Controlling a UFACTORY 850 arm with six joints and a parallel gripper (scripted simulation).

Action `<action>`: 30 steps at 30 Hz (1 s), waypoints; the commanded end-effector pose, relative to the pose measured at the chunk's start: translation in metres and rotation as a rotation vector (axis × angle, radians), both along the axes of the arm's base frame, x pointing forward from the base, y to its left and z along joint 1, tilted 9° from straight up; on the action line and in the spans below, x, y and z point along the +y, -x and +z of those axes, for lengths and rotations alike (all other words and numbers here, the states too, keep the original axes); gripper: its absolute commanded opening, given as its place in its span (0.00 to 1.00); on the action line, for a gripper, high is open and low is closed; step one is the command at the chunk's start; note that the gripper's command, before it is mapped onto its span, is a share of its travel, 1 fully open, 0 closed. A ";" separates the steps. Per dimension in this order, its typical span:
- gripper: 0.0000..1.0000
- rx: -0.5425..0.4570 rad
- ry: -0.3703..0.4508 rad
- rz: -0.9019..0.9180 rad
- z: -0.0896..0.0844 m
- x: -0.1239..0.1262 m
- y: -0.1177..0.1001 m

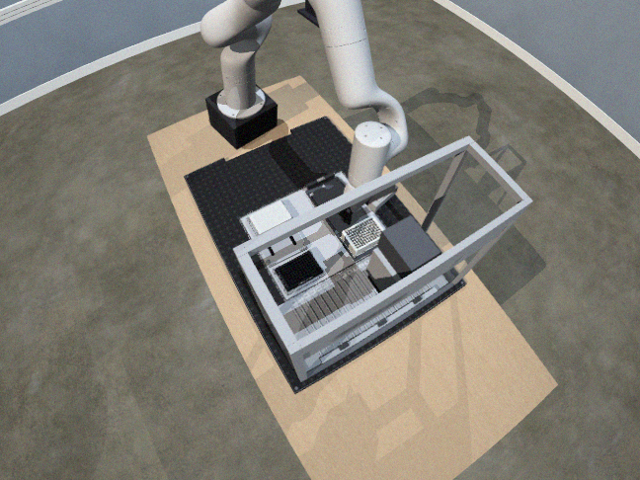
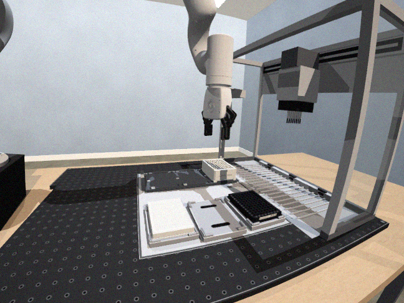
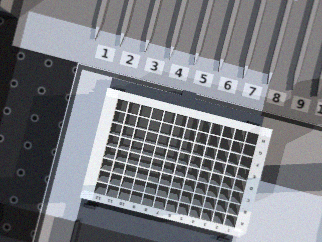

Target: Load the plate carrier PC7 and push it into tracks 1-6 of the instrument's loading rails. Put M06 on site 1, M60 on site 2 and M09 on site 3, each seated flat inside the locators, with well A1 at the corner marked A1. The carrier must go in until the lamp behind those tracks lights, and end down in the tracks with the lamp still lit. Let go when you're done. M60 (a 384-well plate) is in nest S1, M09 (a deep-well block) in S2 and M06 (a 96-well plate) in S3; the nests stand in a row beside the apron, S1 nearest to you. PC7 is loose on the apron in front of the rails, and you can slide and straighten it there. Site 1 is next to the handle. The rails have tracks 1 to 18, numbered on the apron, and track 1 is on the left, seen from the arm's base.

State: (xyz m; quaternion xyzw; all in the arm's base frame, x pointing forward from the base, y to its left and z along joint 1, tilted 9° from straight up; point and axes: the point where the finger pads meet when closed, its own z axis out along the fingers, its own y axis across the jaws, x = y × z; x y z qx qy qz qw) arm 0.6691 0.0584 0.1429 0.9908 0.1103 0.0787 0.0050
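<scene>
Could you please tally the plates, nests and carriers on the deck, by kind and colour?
White flat well plate: 1
Black well plate: 1
White deep-well block: 1
Grey rectangular nests: 3
Dark flat plate carrier: 1
Total: 7

Matt black perforated breadboard (image 2: 81,260) on smooth pale wood table (image 2: 358,277); matt grey metal-looking frame (image 2: 353,130).

A black perforated breadboard (image 2: 81,260) lies on a tan table (image 2: 358,270), and above the breadboard's far side a grey pipetting head (image 2: 298,81) hangs from a grey frame (image 2: 357,107).
</scene>
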 end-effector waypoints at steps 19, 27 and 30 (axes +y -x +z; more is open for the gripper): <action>1.00 -0.016 0.085 0.641 -0.020 -0.066 0.065; 1.00 -0.021 0.129 0.904 -0.029 -0.094 0.093; 1.00 -0.022 0.145 1.003 -0.033 -0.104 0.103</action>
